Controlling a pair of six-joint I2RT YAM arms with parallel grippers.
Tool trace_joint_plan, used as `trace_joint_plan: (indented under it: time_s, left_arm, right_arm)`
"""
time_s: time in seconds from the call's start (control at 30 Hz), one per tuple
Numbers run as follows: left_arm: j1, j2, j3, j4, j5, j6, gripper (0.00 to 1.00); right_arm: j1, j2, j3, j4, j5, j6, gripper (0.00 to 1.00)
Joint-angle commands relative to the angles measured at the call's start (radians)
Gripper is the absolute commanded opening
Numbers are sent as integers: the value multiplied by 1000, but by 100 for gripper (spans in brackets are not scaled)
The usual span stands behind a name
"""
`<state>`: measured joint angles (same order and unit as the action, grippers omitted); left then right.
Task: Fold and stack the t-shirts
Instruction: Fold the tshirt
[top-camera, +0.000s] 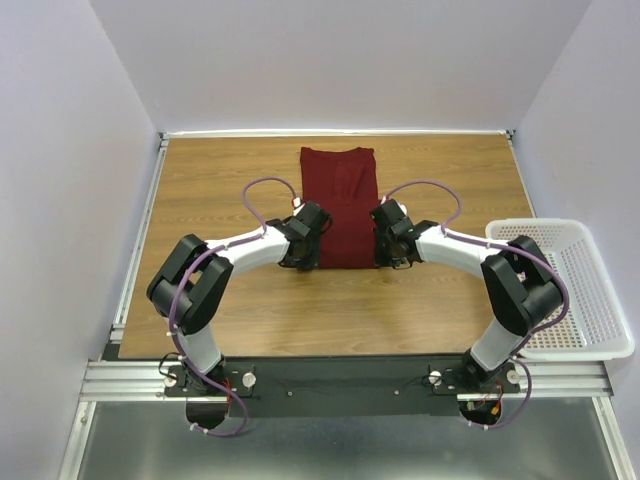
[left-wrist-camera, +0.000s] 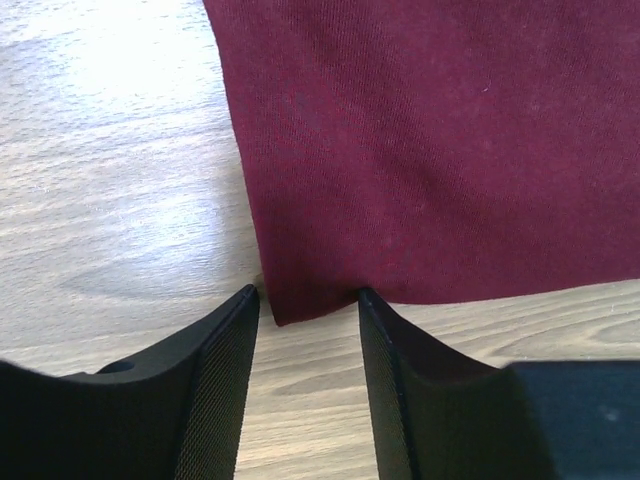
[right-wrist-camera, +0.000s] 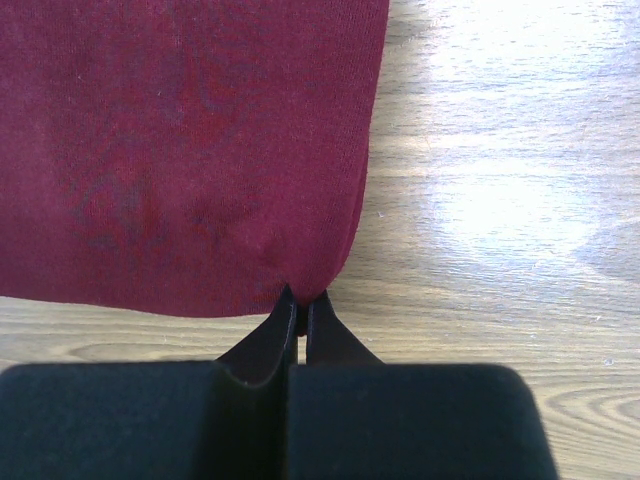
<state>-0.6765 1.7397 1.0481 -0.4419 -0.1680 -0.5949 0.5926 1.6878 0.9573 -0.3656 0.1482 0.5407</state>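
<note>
Black fingers of the left gripper (left-wrist-camera: 308, 295) stood apart, straddling the near left corner of the t-shirt (top-camera: 340, 200). The right gripper (right-wrist-camera: 300, 297) was pinched tight on its near right corner. That maroon shirt lay flat in the middle of the table (top-camera: 430, 300), its sides folded in to a narrow strip. Crosswise folds and stacking seemingly remained. At the right edge sat a white basket (top-camera: 580, 290).

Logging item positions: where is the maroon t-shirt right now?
Top view: the maroon t-shirt lies centred on the table, toward its far edge, near corners at the left pincer and right pincer.
</note>
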Motion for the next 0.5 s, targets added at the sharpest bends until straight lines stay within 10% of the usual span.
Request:
trace_joint_plan:
  time_s: [0.0,0.23,0.37,0.47]
  left_arm:
    - [-3,50,-23,-3,5,-6,51]
    - [-5,52,-40,-7,16,3,31]
    - [-8,38,-39,-18,19,6,0]
    - [-21,17,-42,-40,9,6,0]
  right_arm:
    - [6,52,-60,-91,65,-21,1]
    - [6,32,-58,-90,79,-24,1]
    - [6,15,-60,-90,65,-39,1]
    - [10,3,-60,-93,38,-64,1]
